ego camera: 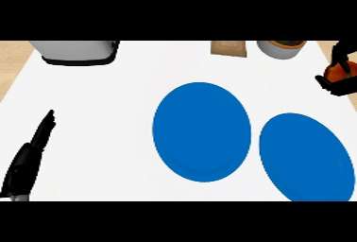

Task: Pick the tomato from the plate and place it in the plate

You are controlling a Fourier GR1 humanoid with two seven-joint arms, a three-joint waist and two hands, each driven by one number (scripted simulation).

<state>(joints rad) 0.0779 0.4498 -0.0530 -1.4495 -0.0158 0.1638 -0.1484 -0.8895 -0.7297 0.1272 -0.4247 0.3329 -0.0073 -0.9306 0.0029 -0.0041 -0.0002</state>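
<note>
Two blue plates lie on the white counter: one plate [202, 131] in the middle and another plate [307, 157] at the lower right. Neither has anything on it. My right hand [342, 78] is at the upper right edge, well beyond the right plate, with its fingers curled round the orange-red tomato [336, 72], which is mostly hidden by the hand. My left hand [31, 151] shows at the lower left with straight fingers pointing up, holding nothing.
A grey appliance [75, 51] stands at the back left. A small brown box [229, 47] and a grey pot [281, 48] stand at the back, right of centre. Wooden surface [14, 54] shows past the counter's left edge.
</note>
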